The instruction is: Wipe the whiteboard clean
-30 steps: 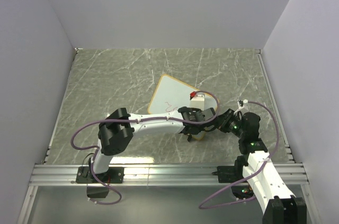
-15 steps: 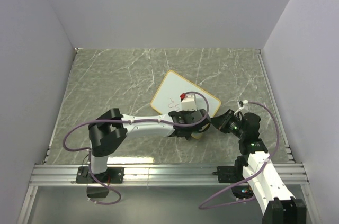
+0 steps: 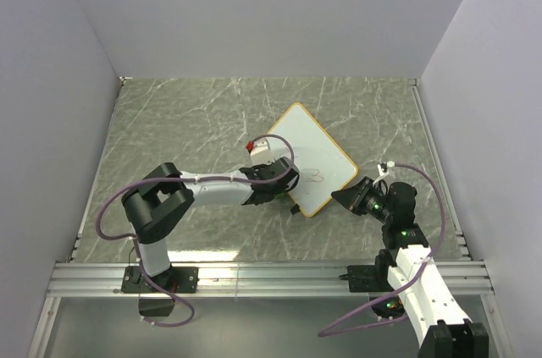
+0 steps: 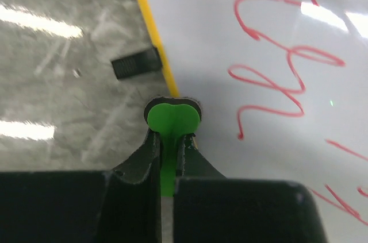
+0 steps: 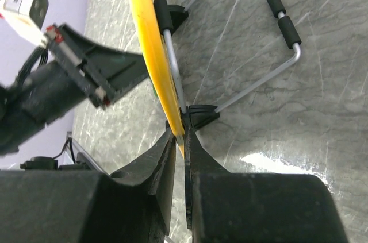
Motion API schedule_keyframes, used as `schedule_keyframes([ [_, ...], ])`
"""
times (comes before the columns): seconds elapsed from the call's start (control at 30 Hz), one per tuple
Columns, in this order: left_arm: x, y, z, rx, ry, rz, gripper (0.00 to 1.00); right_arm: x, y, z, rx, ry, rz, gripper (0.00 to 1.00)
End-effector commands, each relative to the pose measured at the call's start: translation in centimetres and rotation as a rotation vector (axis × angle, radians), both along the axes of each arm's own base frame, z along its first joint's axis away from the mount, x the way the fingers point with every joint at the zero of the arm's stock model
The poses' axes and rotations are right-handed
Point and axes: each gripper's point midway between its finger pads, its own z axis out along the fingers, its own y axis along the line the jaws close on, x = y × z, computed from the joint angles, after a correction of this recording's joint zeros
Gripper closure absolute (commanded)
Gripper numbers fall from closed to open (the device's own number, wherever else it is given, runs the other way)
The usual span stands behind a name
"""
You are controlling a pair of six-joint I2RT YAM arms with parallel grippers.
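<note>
The whiteboard (image 3: 312,157), white with a yellow-orange frame, stands tilted on the table near the right arm. Red scribbles (image 4: 276,76) cover its face; a few show in the top view (image 3: 315,177). My right gripper (image 3: 349,198) is shut on the board's lower right frame edge (image 5: 164,76), beside its wire stand (image 5: 270,70). My left gripper (image 3: 288,191) is shut on a green eraser (image 4: 173,122), whose head rests at the board's yellow left edge (image 4: 150,30). A black foot (image 4: 135,65) shows beside that edge.
Grey marbled table (image 3: 186,129) lies to the left and far side of the board. White walls (image 3: 271,11) enclose the table at back and sides. An aluminium rail (image 3: 271,278) runs along the near edge.
The board has turned and shifted toward the right and back. My left gripper with the eraser has moved left, from the board's right part to its left edge. The right gripper has kept its hold.
</note>
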Motion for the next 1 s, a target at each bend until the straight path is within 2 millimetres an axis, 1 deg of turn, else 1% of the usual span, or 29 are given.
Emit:
schedule_keyframes([
  [0.0,1.0,-0.3,-0.4,0.018,-0.01,-0.043,1.0,-1.5,0.5,-1.5,0.007,0.086,0.041,1.0],
  [0.07,1.2,-1.4,-0.1,0.016,-0.013,-0.077,1.0,-1.5,0.5,-1.4,0.01,0.087,0.044,1.0],
  [0.1,1.5,-2.6,0.9,0.004,-0.032,-0.098,1.0,-1.4,0.5,-1.3,0.008,0.085,0.043,1.0],
  [0.13,1.5,-2.8,1.1,0.013,-0.033,-0.103,1.0,-1.4,0.5,-1.3,0.007,0.087,0.043,1.0],
  [0.17,1.6,-3.3,1.6,0.008,-0.043,-0.108,1.0,-1.2,0.5,-1.0,0.004,0.08,0.043,1.0],
  [0.2,1.8,-4.4,2.9,-0.011,-0.062,-0.119,1.0,-1.2,0.5,-1.0,0.002,0.083,0.044,1.0],
  [0.27,1.6,-5.6,4.3,-0.038,-0.082,-0.134,1.0,-1.1,0.5,-0.6,-0.003,0.075,0.047,1.0],
  [0.3,1.8,-6.5,5.4,-0.06,-0.099,-0.14,1.0,-1.0,0.5,-0.5,-0.003,0.073,0.047,1.0],
  [0.37,1.5,-7.4,6.0,-0.071,-0.099,-0.157,1.0,-0.9,0.5,-0.5,0.001,0.073,0.043,1.0],
  [0.4,1.3,-8.4,6.9,-0.094,-0.106,-0.166,0.99,-0.8,0.5,-0.4,0.001,0.069,0.042,1.0],
  [0.43,1.0,-8.9,6.6,-0.092,-0.098,-0.175,1.0,-0.8,0.5,-0.2,0.002,0.064,0.042,1.0],
  [0.47,0.4,-10.0,7.0,-0.111,-0.097,-0.199,1.0,-0.7,0.5,-0.3,0.003,0.066,0.04,1.0],
  [0.5,0.1,-10.5,7.1,-0.11,-0.096,-0.209,1.0,-0.7,0.5,-0.3,0.005,0.067,0.041,1.0],
  [0.53,-0.3,-10.9,6.5,-0.1,-0.088,-0.217,1.0,-0.7,0.5,-0.3,0.006,0.068,0.042,1.0],
  [0.57,-1.2,-11.5,6.4,-0.099,-0.076,-0.236,1.0,-0.6,0.5,-0.2,0.003,0.063,0.04,1.0],
  [0.63,-1.8,-12.5,6.4,-0.131,-0.062,-0.246,1.0,-0.7,0.5,-0.2,0.001,0.065,0.042,1.0],
  [0.7,-3.1,-13.6,6.4,-0.168,-0.045,-0.269,1.0,-0.7,0.5,-0.2,-0.005,0.065,0.044,1.0],
  [0.77,-3.8,-13.9,6.2,-0.179,-0.031,-0.275,1.0,-0.6,0.4,0.0,-0.01,0.058,0.045,1.0],
  [0.83,-4.1,-13.6,5.7,-0.188,-0.015,-0.26,1.0,-0.6,0.5,0.0,-0.01,0.058,0.049,1.0],
  [0.87,-4.1,-13.1,5.2,-0.179,-0.011,-0.251,1.0,-0.5,0.5,0.1,-0.01,0.057,0.049,1.0],
  [0.9,-4.0,-12.9,5.1,-0.173,-0.016,-0.246,1.0,-0.5,0.5,0.2,-0.009,0.052,0.048,1.0],
  [0.93,-3.7,-12.5,4.9,-0.163,-0.018,-0.24,1.0,-0.5,0.5,0.2,-0.006,0.057,0.05,1.0],
  [0.97,-3.1,-11.7,4.4,-0.146,-0.013,-0.222,1.0,-0.5,0.5,0.3,-0.005,0.054,0.051,1.0],
])
